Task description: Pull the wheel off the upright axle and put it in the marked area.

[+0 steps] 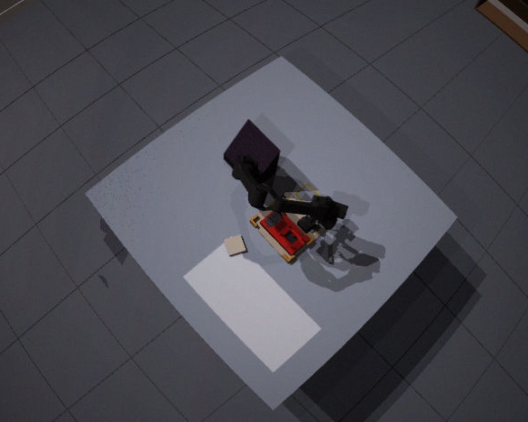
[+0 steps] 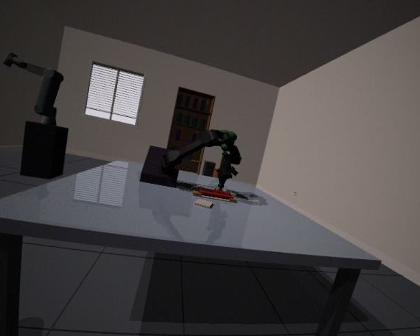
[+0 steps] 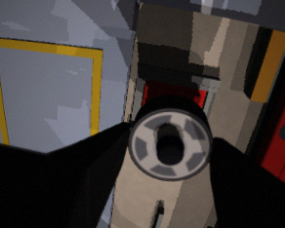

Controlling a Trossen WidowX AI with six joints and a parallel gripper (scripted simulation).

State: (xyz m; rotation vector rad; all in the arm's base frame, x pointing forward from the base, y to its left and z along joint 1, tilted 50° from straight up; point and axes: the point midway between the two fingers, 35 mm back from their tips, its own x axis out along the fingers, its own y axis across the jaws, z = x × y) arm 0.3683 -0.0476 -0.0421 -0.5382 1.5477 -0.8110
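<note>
The gripper [image 3: 170, 146] is clamped on the wheel [image 3: 169, 144], one dark finger on each side of the rim. In the wrist view the wheel's grey spoked face and dark centre hole look straight up into the camera, so its bore runs along the gripper's approach line. The axle itself is not visible; it is presumably hidden under the hub. Whether the wheel sits fully on the axle or has lifted a bit cannot be told.

The wheel is over the tan board [image 3: 234, 104], beside the red car body [image 1: 285, 233]. In the exterior view the arm [image 2: 192, 148] reaches out from its dark base block [image 1: 251, 147] and the wrist points nearly straight down onto the board.

Key relation: the axle is upright and the wheel's bore is in line with the gripper, so the pull probably needs to go straight up, with no sideways drift until the hub is free, or the bore could bind on the shaft.

The yellow outlined rectangle [image 3: 46, 90] lies on the table [image 1: 368, 181] just beside the board, to the left in the wrist view. It is likely the marked area, though a larger pale patch [image 1: 250, 307] also lies on the table, well apart on the board's other side. A small tan tile [image 1: 235, 245] lies near that patch.

Judged step: grip made, lift-off is next, with placing and release not yet done.
</note>
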